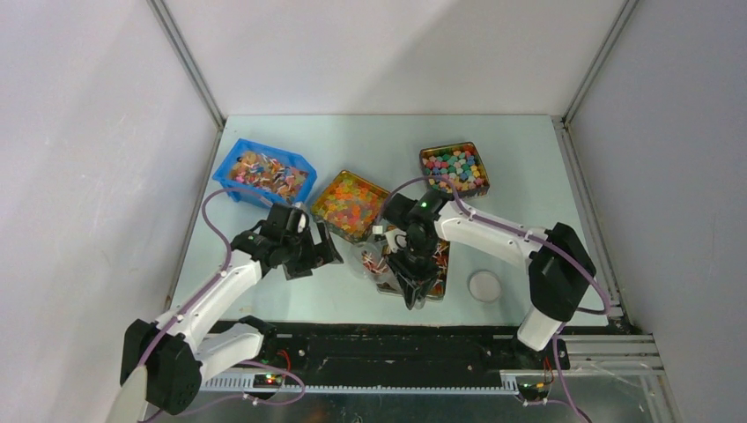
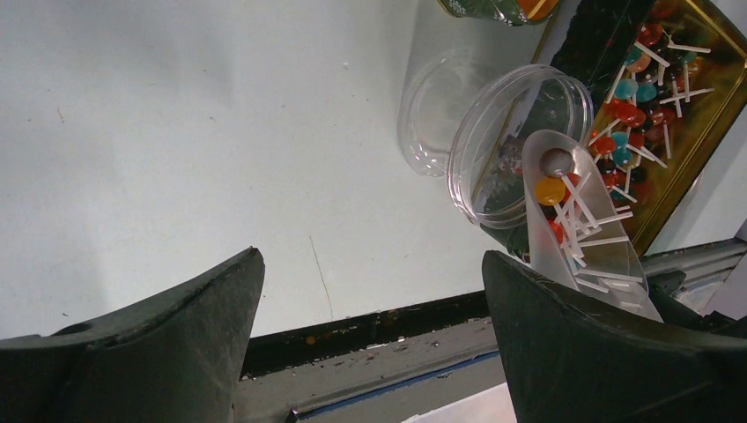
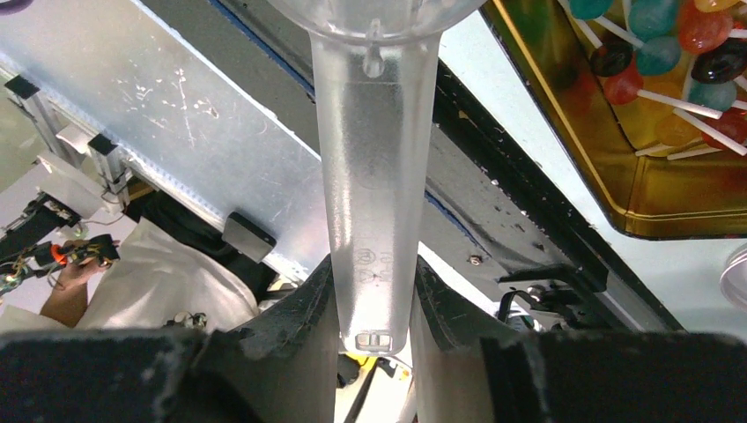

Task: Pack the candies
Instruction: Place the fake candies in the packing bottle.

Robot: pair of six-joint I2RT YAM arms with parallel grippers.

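At the jar [image 2: 432,115] mouth, right arm [image 1: 493,233] holds candies [image 2: 550,189] in tilted scoop [image 2: 608,264].

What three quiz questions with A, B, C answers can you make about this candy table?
1. Where is the tip of the scoop?
A in a blue basket
B at the mouth of the jar
C on the floor

2. What colour is the tin holding the lollipops?
A gold
B pink
C white

3. How is the left end effector?
A shut on a lollipop
B shut on the jar
C open and empty

Answers:
1 B, the loaded scoop's tip sits against the rim of the jar, which stands upright.
2 A, the tin's walls shine gold around the lollipops.
3 C, its two fingers stand wide apart with only bare table between them.
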